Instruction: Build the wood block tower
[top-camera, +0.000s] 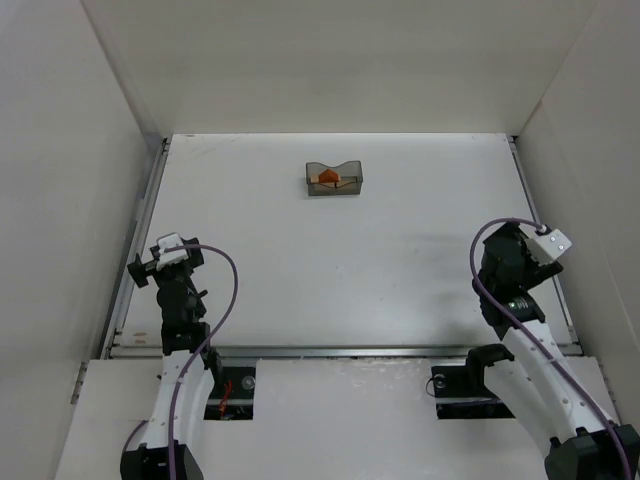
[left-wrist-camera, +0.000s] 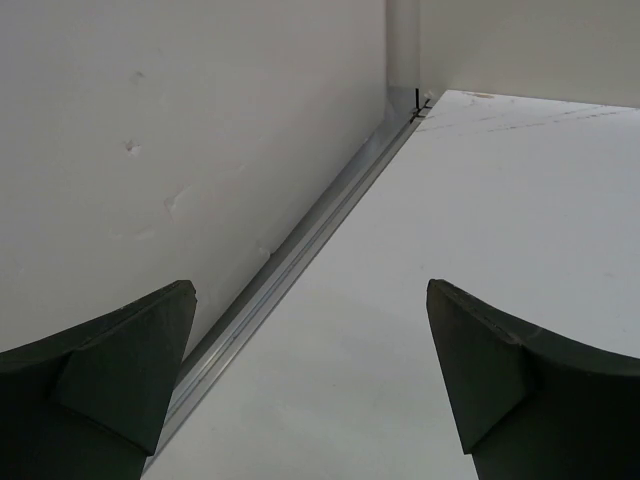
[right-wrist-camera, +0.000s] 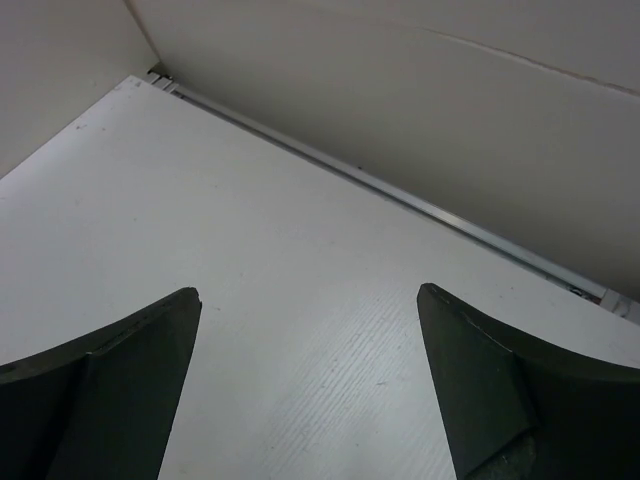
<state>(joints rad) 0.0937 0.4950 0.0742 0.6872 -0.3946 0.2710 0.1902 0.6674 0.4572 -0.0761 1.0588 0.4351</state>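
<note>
Ana: Dark fingers (left-wrist-camera: 110, 390) fill the lower corners of both wrist views. How do they stand?

Ben: On the left claw (left-wrist-camera: 310, 300) they are spread wide with nothing between them, only bare white bench (left-wrist-camera: 480, 200) and the side wall (left-wrist-camera: 150, 150) beyond. The right claw (right-wrist-camera: 308, 295) is likewise fully spread and holding nothing.

Ana: And the blocks?

Ben: Upper centre of the overhead view, inside a small translucent dark grey plastic bin (top-camera: 357, 184), well apart from both arms. An orange triangular wooden piece (top-camera: 327, 177) shows near its middle. The pale tan wooden blocks (top-camera: 343, 183) lie beside it, too small to count. Nothing is stacked yet.

Ana: How will they handle?

Ben: Light and stiff, I'd judge, with smooth faces. They won't crush, but they could pop out of a skewed pinch. Take the tan ones across two flat parallel sides. The orange roof piece wants holding by its flat end faces, not its slopes. That bin looks light enough to slide when reached into.
</note>
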